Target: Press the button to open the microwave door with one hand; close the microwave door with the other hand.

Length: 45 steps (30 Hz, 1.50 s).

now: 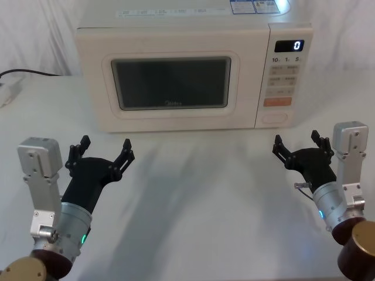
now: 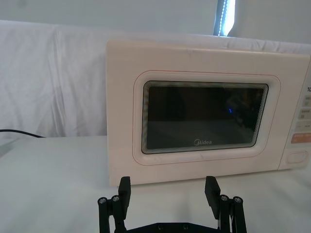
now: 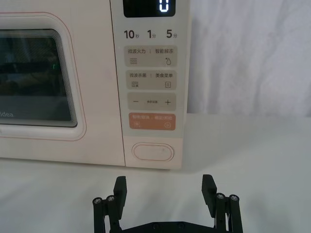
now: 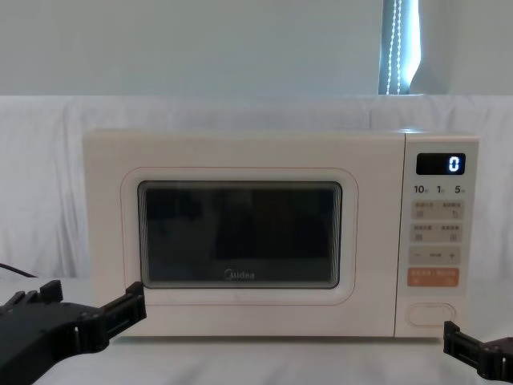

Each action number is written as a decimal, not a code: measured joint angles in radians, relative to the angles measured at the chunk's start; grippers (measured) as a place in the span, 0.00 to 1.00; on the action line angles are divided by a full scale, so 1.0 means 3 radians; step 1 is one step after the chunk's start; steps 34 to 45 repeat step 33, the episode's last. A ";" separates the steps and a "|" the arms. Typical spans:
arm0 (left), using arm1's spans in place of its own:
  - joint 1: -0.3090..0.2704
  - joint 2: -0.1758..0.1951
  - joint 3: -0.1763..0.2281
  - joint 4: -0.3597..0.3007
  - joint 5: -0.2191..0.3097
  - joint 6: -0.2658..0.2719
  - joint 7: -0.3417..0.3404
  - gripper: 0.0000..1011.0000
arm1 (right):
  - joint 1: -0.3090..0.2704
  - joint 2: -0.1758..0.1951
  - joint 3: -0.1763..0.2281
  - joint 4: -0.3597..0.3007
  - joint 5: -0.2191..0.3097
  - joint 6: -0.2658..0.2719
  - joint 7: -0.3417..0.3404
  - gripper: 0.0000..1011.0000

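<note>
The left gripper point(image 1: 104, 151) hovers above the table point(image 1: 193, 193), in front of the door's left half and well short of it. Its fingers point(image 2: 125, 190) are spread wide and hold nothing. Bare tabletop lies between the fingertips and the microwave point(image 1: 193, 23).

The door point(image 1: 88, 76) is shut, flush with the cabinet front. Its dark window point(image 1: 171, 83) reflects the room, so the interior cannot be made out. A black cable point(image 1: 26, 73) runs off to the left beside the microwave; its far end is cut off at the frame edge.

The keypad panel point(image 1: 285, 76) sits to the right of the door. The display point(image 1: 289, 45) reads 0. The button point(image 3: 152, 151) is at the bottom of the panel, directly below the orange key point(image 3: 152, 121).

The right gripper point(image 1: 297, 143) hovers above the table, in front of the panel and apart from it. Its fingers point(image 3: 208, 186) are spread wide, empty and touching nothing. In the right wrist view the button lies roughly in line with the gap between them, with clear table in between. In the chest view both grippers are partly cut off at the lower corners.
</note>
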<state>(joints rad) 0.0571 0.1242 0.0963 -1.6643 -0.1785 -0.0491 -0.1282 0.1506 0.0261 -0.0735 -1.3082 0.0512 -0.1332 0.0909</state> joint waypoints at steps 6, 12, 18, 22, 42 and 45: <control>0.0000 0.0000 0.0000 0.0000 0.0000 0.0000 0.0000 0.99 | 0.0000 0.0000 0.0000 0.0000 0.0000 0.0000 0.0000 0.99; 0.0000 0.0000 0.0000 0.0000 0.0000 0.0000 0.0000 0.99 | 0.0000 0.0000 0.0000 0.0000 0.0000 0.0000 0.0000 0.99; 0.0000 0.0000 0.0000 0.0000 0.0000 0.0000 0.0000 0.99 | 0.0000 0.0000 0.0000 0.0000 0.0000 0.0000 0.0000 0.99; 0.0000 0.0000 0.0000 0.0000 0.0000 0.0000 0.0000 0.99 | 0.0000 0.0000 0.0000 0.0000 0.0000 0.0000 0.0000 0.99; 0.0000 0.0000 0.0000 0.0000 0.0000 0.0000 0.0000 0.99 | 0.0000 0.0000 0.0000 0.0000 0.0000 0.0000 0.0000 0.99; 0.0000 0.0000 0.0000 0.0000 0.0000 0.0000 0.0000 0.99 | 0.0000 0.0000 0.0000 0.0000 0.0000 0.0000 0.0000 0.99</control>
